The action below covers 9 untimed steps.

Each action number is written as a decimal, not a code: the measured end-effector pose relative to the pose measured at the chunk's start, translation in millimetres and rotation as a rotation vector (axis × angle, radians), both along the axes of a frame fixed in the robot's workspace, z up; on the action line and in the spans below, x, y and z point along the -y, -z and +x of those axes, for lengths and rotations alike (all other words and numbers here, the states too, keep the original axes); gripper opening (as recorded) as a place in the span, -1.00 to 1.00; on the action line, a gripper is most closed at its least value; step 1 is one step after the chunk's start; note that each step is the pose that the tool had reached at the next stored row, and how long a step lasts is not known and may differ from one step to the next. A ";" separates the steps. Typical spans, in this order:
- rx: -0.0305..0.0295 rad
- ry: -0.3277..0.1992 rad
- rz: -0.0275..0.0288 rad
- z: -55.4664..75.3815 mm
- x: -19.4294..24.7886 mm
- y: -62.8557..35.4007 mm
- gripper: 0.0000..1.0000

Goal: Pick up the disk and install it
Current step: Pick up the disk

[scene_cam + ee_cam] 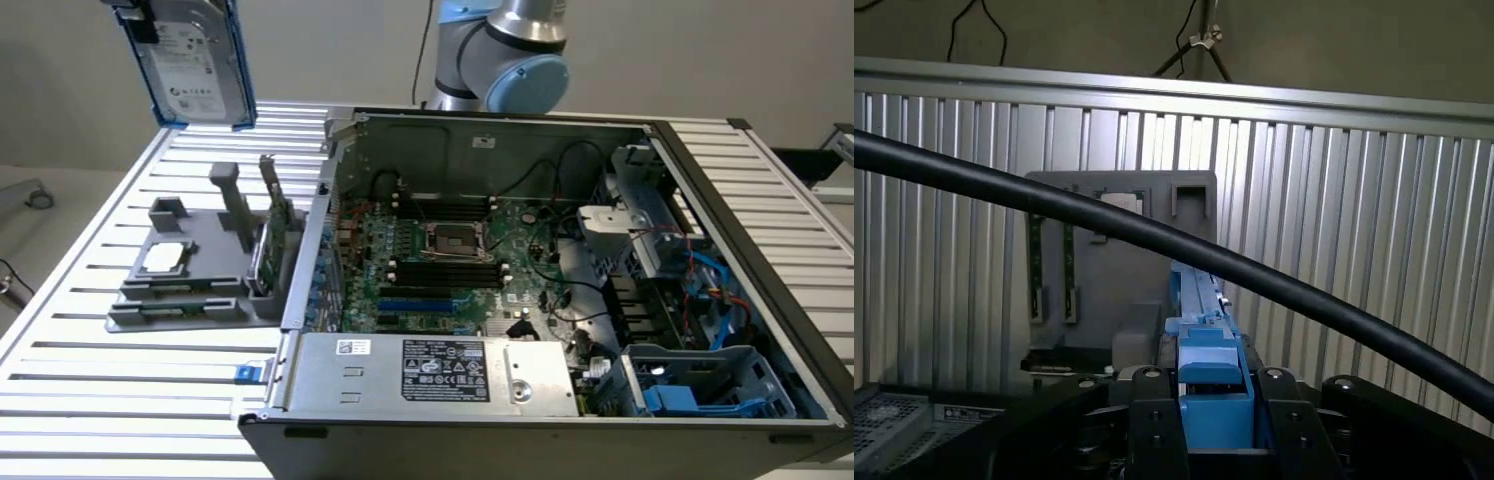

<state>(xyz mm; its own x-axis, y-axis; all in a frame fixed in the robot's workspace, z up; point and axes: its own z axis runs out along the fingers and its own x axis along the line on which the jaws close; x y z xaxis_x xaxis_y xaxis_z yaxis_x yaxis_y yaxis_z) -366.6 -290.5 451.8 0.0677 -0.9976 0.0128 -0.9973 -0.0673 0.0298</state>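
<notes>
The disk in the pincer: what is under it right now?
The disk hangs over open air; below sits the grey holder on the slatted table, carrying a silver chip and an upright green card. A black cable hides part of the holder in the wrist view.

disk label: the disk (198, 62) carries a white label with rows of dark print; no word or number can be made out
power supply plate: the grey power supply (340, 385) bears a black-and-white rating plate (447, 370), possibly with small round certification marks; its print is illegible
corner sticker: a white sticker (354, 347) with a blue patch sits just beside that plate; unreadable
back-wall sticker: a small pale tag (483, 141) on the computer case (534, 455); unreadable
wrist view: a strip label (959, 413) on a grey vented box (884, 430); faint print, unreadable
legible text: none
</notes>
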 end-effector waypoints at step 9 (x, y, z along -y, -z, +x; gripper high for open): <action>-0.0200 0.000 0.0064 40.8 0.4 -15.4 -0.35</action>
